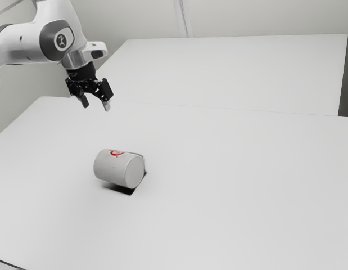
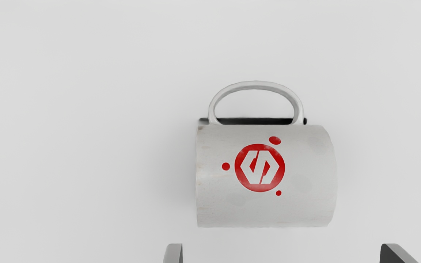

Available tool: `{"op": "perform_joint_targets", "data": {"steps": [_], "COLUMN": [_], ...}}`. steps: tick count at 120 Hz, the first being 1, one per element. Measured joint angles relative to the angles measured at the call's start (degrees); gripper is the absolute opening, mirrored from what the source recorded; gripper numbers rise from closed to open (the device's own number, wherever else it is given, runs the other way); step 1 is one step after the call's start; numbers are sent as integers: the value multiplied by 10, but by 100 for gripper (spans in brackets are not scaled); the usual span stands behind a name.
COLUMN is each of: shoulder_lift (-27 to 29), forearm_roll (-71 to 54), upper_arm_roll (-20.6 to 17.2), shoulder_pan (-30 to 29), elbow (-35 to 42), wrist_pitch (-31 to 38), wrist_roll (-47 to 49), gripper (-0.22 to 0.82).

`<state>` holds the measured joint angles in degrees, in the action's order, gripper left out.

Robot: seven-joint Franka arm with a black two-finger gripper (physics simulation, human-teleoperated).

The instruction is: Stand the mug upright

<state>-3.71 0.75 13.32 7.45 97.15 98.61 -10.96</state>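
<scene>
My gripper (image 1: 96, 106) hangs well above the table in the exterior view, its two fingers spread with nothing between them. Below it, a light grey mug (image 1: 118, 167) lies on its side, one round end facing the exterior view's lower right. In the wrist view the mug (image 2: 261, 208) shows a red logo on its upward side, and its handle stretches out sideways from the body, away from my gripper (image 2: 281, 254). The fingertips stand wide apart there, touching nothing.
The mug lies on a wide white table (image 1: 230, 185). Beyond it, at the exterior view's top, is another white surface (image 1: 235, 70) in front of a pale wall. A dark shadow is under the mug.
</scene>
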Motion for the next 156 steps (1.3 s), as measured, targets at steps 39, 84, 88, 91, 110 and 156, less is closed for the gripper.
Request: {"op": "perform_joint_targets", "data": {"steps": [39, 84, 88, 91, 110, 156], "shoulder_lift": [-35, -97, -103, -107, -151, -187], "forearm_roll": [100, 273, 281, 286, 312, 368], "upper_arm_roll": [4, 25, 29, 33, 40, 39], "shoulder_pan": [-43, -131, -131, -131, -132, -144], "elbow": [-4, 44, 43, 42, -8, 25], "wrist_pitch": [-18, -85, -86, -86, -84, -65], "wrist_roll": [-19, -97, -106, -114, -155, -233], "gripper": [59, 57, 56, 56, 56, 56]}}
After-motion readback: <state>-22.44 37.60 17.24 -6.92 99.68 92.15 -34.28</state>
